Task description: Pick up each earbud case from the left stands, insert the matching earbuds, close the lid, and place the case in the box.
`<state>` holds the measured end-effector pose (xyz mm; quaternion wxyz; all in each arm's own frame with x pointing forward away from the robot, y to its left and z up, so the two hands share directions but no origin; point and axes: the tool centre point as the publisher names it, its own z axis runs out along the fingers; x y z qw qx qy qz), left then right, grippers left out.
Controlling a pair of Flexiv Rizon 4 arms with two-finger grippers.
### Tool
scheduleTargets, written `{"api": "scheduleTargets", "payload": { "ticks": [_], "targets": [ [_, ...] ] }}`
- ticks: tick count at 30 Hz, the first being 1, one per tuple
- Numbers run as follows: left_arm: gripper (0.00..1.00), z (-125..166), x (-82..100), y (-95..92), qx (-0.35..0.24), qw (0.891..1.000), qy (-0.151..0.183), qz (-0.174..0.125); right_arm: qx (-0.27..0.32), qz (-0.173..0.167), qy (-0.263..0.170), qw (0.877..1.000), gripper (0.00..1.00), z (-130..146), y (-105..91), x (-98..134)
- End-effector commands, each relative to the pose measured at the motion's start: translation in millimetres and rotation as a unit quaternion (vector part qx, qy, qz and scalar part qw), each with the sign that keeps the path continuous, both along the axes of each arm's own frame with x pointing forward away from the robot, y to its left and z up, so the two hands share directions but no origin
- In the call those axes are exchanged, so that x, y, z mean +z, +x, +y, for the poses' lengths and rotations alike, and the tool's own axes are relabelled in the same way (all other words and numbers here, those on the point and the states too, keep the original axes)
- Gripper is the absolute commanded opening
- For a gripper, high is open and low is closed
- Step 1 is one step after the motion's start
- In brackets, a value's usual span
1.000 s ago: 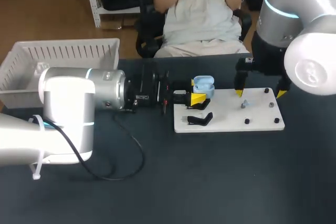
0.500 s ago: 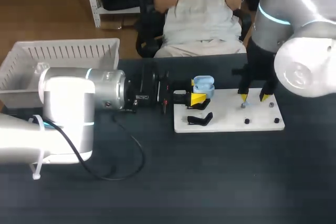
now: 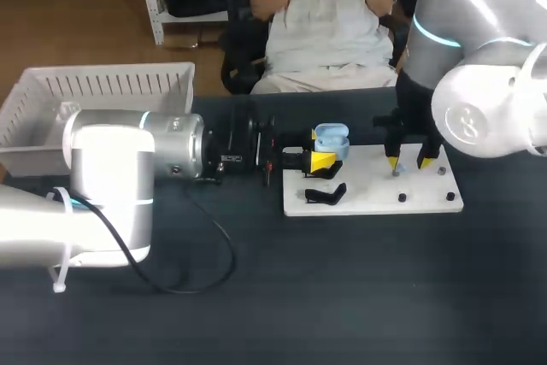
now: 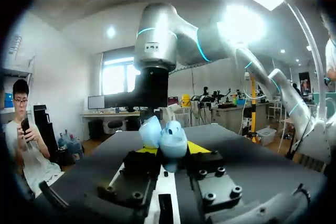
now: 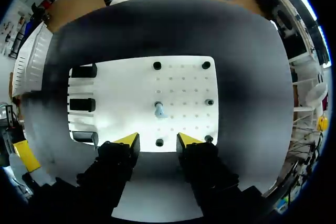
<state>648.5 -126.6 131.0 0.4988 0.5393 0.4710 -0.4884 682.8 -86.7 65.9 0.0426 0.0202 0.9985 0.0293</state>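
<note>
Case [image 3: 331, 135], lid open, held in our left hand [image 3: 322, 162]; right hand [image 3: 408, 162], part open, hovers over earbud [image 5: 159, 109]; inserting, closing, boxing remain.

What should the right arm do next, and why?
Probably lower the right gripper straight onto the earbud: it is open, the earbud stands on the white board in line with its gap, and the left gripper holds the open case ready.

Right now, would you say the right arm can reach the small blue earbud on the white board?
Probably yes: the right gripper hangs open close above the earbud with nothing between, and the left gripper holds its case aside.
</note>
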Motion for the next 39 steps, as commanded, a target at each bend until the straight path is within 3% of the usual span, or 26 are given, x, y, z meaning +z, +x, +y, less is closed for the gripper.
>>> {"api": "scheduleTargets", "payload": {
  "ticks": [1, 39],
  "targets": [
    [0.0, -0.2, -1.0, -0.2, 0.001, 1.0, -0.002, -0.001, -0.001, 0.006, -0.002, 1.0, 0.45, 1.1, 9.2, -6.4],
    [0.0, -0.2, -1.0, -0.2, 0.001, 1.0, -0.002, -0.001, -0.006, 0.027, -0.016, 0.999, 0.23, -2.6, 26.3, -36.6]
  ]
}}
